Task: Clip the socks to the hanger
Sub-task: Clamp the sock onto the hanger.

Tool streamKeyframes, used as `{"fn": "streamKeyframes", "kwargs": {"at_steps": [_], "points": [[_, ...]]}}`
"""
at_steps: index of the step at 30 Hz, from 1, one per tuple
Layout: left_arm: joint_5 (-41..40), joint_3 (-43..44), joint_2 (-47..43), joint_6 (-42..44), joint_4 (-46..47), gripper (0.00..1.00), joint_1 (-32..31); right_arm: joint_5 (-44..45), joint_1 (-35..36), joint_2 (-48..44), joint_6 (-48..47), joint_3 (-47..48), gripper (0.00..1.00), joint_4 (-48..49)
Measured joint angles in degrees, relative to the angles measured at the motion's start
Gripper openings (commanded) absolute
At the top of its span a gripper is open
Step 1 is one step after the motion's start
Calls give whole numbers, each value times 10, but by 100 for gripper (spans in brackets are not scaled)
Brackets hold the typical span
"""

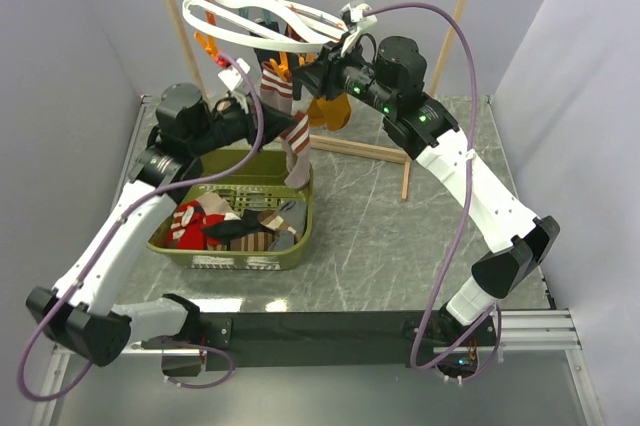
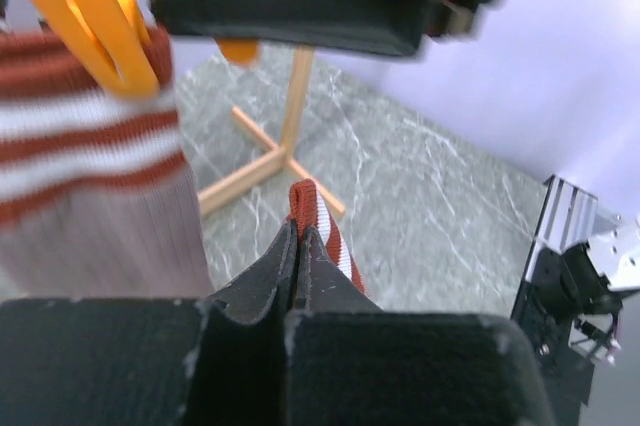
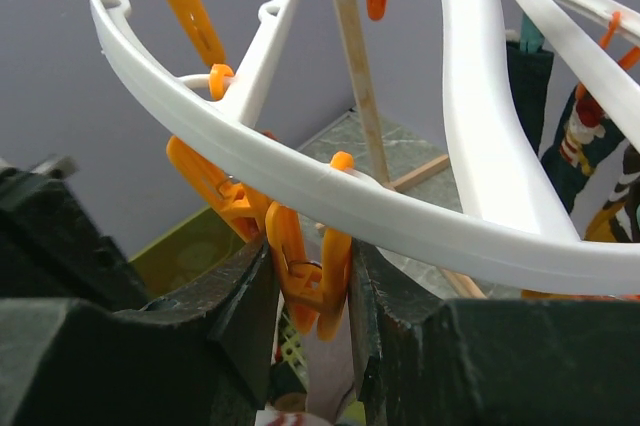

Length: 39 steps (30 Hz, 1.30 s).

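The white oval hanger (image 1: 262, 8) hangs by its hook from the wooden rack's rail, with orange clips under its ring (image 3: 300, 181). One taupe sock with a red and white cuff (image 2: 90, 176) hangs from an orange clip (image 2: 100, 16). It shows in the top view as a sock (image 1: 296, 151) dangling over the basket. My left gripper (image 2: 298, 236) is shut on the striped cuff of a second sock (image 2: 335, 236), just right of the clipped one. My right gripper (image 3: 312, 266) is up under the ring, jaws closed on the two legs of an orange clip (image 3: 315, 271). Pale sock fabric shows below that clip.
A green basket (image 1: 300, 236) under the hanger holds several other socks (image 1: 195, 226). The wooden rack's post (image 1: 405, 161) and foot bar (image 2: 270, 161) stand on the grey marbled table behind. Both arms crowd the space under the ring, and grey walls close in on the left and right.
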Motion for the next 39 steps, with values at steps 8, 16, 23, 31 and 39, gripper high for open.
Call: {"fn": "streamKeyframes", "kwargs": {"at_steps": [8,16,23,31,39], "points": [[4,9,49,-14,53,1,0,-12,0,-15,23,-11,0,20],[27,27,57,-12,110,0,0,-25,0,-16,30,-11,0,25],[29,34,58,3,134,0,0,-39,0,-16,37,-13,0,37],[42,35,59,19,137,1,6,-61,0,-25,42,-26,0,48],[80,35,59,18,163,1,35,-96,-7,-30,55,-26,0,56]]}}
